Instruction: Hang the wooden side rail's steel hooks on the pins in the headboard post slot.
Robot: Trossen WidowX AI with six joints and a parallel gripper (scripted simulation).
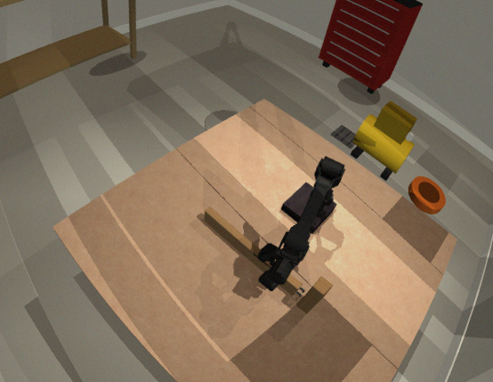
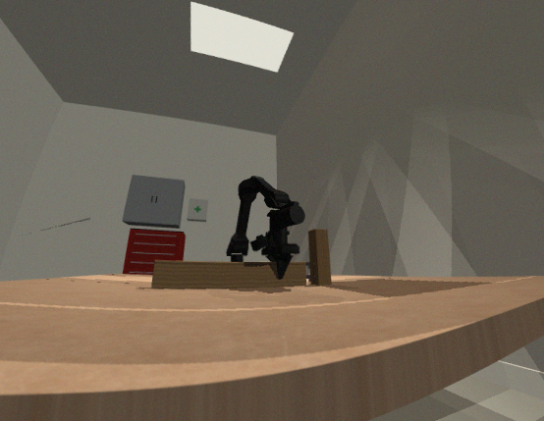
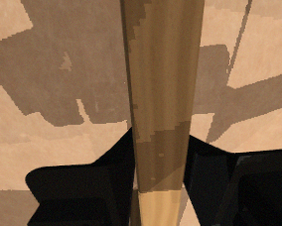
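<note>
Wooden side rail (image 1: 230, 229) (image 2: 207, 275) (image 3: 164, 74) lies along the table (image 1: 157, 259) (image 2: 266, 335) (image 3: 255, 124), on its narrow edge with its broad side upright, clamped in the gripper (image 1: 269, 272) (image 2: 281, 272) (image 3: 150, 129) nearer to the end that faces the headboard post (image 1: 316, 295) (image 2: 320, 257). The gripper points down from above, with one finger on each side of the rail, and the wrist view shows the wood running between them. At that near end the small steel hooks (image 1: 300, 291) (image 2: 308, 271) show in the gap between rail and post; the wood itself stands just beside the post, apart from it. Whether the hooks touch the pins cannot be told, since the slot's inside is hidden. The rail's far end is down at the table, well apart from the post. The post stands upright and rises higher than the rail. The black arm (image 1: 305, 219) (image 2: 244, 217) reaches over from its dark base (image 1: 295, 198), which sits on the table, and bends down to the rail. Bands of light and shadow cross the table.
</note>
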